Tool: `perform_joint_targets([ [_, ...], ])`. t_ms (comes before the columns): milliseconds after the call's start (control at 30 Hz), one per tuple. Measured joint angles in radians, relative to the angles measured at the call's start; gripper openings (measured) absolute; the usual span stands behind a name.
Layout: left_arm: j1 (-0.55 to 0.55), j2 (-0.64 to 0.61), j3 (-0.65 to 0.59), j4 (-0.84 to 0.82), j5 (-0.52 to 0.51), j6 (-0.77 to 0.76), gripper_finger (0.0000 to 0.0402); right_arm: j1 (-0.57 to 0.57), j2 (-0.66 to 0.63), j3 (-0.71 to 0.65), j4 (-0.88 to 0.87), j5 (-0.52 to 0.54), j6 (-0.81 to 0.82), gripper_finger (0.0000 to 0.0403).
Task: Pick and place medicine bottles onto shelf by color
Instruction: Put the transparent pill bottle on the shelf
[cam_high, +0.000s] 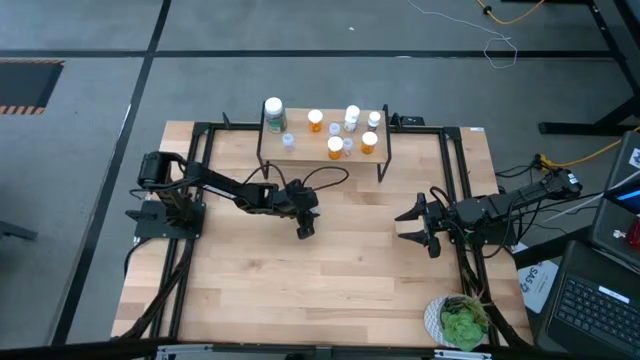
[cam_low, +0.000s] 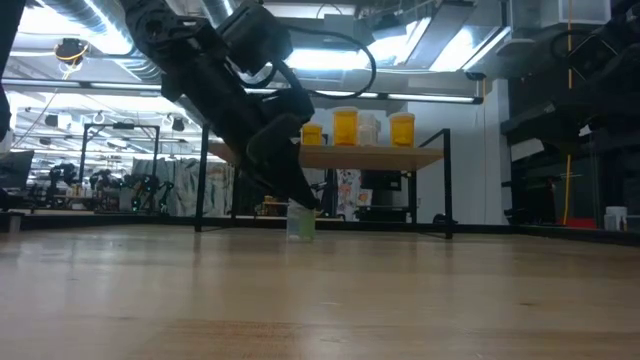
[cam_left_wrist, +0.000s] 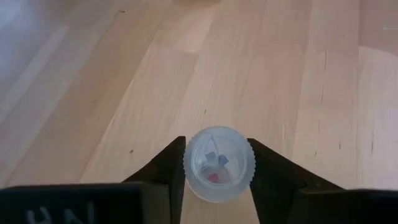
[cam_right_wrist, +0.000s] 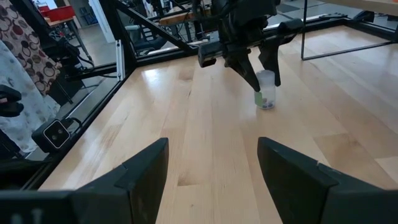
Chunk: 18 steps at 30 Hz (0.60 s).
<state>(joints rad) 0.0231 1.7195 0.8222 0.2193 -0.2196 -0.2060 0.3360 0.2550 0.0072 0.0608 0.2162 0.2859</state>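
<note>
Left gripper (cam_high: 304, 229) sits mid-table in front of the shelf (cam_high: 322, 150), its fingers (cam_left_wrist: 166, 168) bracketing a small clear bottle (cam_left_wrist: 219, 164) that stands upright on the tabletop (cam_high: 300, 290). In the left wrist view both pads look touching or just shy of the cap's ribbed rim, so you're at the grasp itself; I'd call it closing on the bottle, not yet lifted, since the low view shows the clear bottle (cam_low: 301, 221) with its base down on the wood. Do it well: keep the bottle centred between the pads, as it is now, close evenly so it doesn't tip or skid, and grip on the body just below the cap, not on the rim alone. Lift straight up before you translate; the shelf board stands above the table on black legs, so clear its front edge first. The shelf already holds orange bottles (cam_high: 335, 147), white ones and tiny clear ones (cam_high: 288, 141); my read is this one belongs with the clear group just right of the board's middle. Right gripper (cam_high: 424, 226) waits at the table's right side with its fingers spread wide, holding nothing; leave it there.
</note>
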Motion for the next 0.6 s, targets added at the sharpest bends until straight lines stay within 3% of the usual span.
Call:
perform_joint_targets([
  [200, 0.000, 0.000, 0.060, -0.054, 0.002, 0.000, 0.0120, 0.000, 0.000, 0.000, 0.000, 0.000, -0.001, 0.0248],
  [367, 0.003, -0.033, 0.192, -0.196, -0.007, 0.004, 0.0122, 0.000, 0.000, 0.000, 0.000, 0.000, -0.001, 0.0248],
  [600, 0.055, -0.139, 0.422, -0.524, -0.106, 0.028, 0.0122, 0.000, -0.001, 0.000, -0.002, 0.000, -0.002, 0.0248],
])
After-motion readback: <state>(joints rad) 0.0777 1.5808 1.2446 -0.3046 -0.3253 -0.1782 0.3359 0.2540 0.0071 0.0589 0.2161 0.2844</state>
